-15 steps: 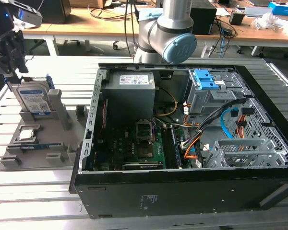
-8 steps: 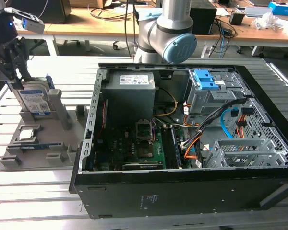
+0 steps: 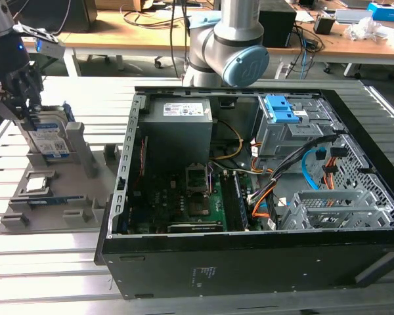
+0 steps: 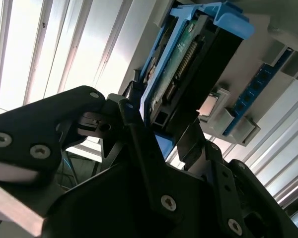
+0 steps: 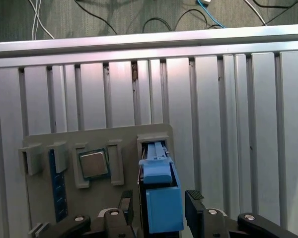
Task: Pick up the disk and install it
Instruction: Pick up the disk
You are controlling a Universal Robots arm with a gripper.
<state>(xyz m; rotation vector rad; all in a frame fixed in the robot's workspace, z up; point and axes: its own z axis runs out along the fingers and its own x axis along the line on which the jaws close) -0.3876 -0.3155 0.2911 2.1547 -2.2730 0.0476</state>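
Note:
The disk (image 3: 50,136) stands on edge in a slot of the grey holder tray (image 3: 79,197) at the exterior view's left, its white-and-blue label facing out. My gripper (image 3: 31,113) comes down on it from above. In both wrist views the black fingers (image 5: 125,204) flank the disk (image 5: 161,196), whose blue rail runs along its upper edge. In the second wrist view the disk's (image 4: 184,69) circuit-board side shows, and the fingers (image 4: 134,126) stand on either side of it. The gripper (image 4: 164,141) looks still open around the disk, whose lower end still sits at the holder.
An open computer case (image 3: 249,266) fills the middle and right, with a blue-fronted grey drive cage (image 3: 282,121) inside at the back. A small square chip (image 5: 93,164) and a blue strip (image 5: 58,191) lie in the holder. The arm's base (image 3: 230,52) stands behind the case.

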